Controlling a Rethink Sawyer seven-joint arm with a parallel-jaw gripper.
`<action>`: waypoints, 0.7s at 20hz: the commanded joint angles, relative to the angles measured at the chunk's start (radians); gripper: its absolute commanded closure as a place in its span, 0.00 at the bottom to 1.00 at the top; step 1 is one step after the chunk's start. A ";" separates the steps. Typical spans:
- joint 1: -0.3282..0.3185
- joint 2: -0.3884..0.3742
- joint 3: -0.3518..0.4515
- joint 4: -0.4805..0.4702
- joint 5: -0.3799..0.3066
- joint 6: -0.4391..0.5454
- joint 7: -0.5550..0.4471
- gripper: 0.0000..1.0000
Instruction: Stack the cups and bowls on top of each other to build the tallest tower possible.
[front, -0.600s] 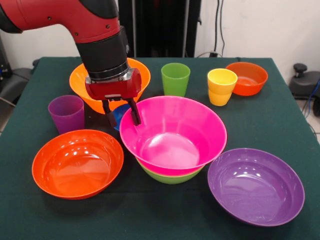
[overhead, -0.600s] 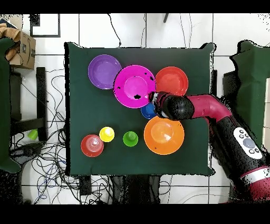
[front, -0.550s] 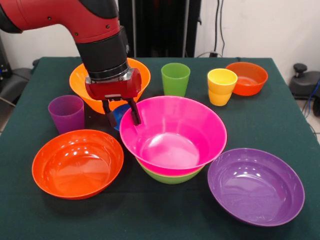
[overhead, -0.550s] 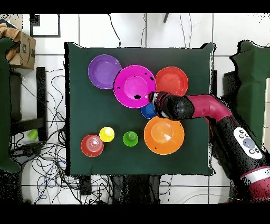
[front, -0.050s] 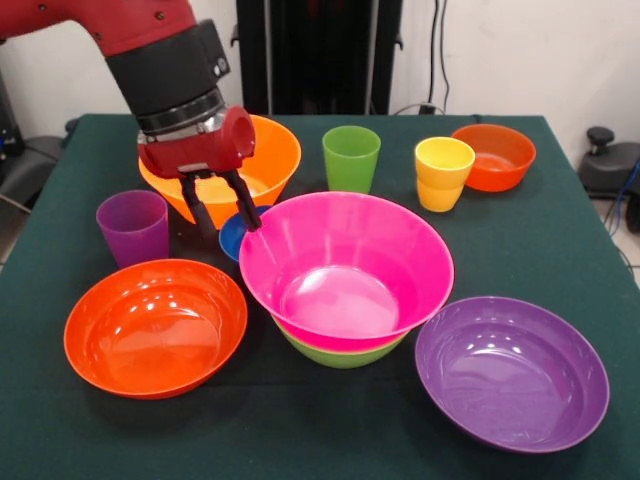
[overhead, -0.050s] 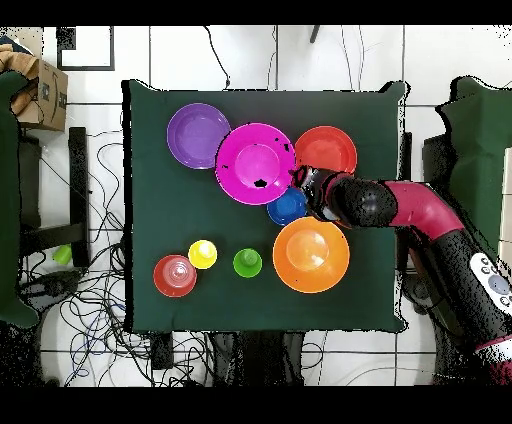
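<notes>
The pink bowl (front, -0.050s: 345, 262) sits nested in the lime green bowl (front, -0.050s: 340, 353) at the table's middle, and shows in the overhead view too, pink bowl (overhead, -0.050s: 256, 163). My gripper (front, -0.050s: 226, 222) hangs open and empty, tilted, just left of the pink rim and over the small blue bowl (front, -0.050s: 234, 238). Behind the gripper stands the large orange bowl (front, -0.050s: 272, 150). The purple cup (front, -0.050s: 133, 226) is at the left, the green cup (front, -0.050s: 351, 157) and the yellow cup (front, -0.050s: 443, 172) at the back. From above, the gripper (overhead, -0.050s: 298, 180) lies between the red-orange and orange bowls; the arm hides the purple cup.
A large red-orange bowl (front, -0.050s: 155, 326) sits front left and a purple bowl (front, -0.050s: 512, 371) front right. A small red-orange bowl (front, -0.050s: 495, 155) stands at the back right. From above, the blue bowl (overhead, -0.050s: 287, 207) shows beside the arm and a cardboard box (overhead, -0.050s: 40, 92) lies off the table.
My gripper has lifted and drawn back leftward from the pink bowl's rim, tilting as it went. More of the blue bowl now shows. No bowl or cup moved.
</notes>
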 joint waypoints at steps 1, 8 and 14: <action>0.022 -0.044 0.060 0.066 0.060 0.148 -0.210 0.00; 0.056 -0.075 0.021 0.006 0.038 0.155 -0.207 0.00; 0.103 -0.046 -0.055 -0.128 -0.030 0.167 -0.236 0.00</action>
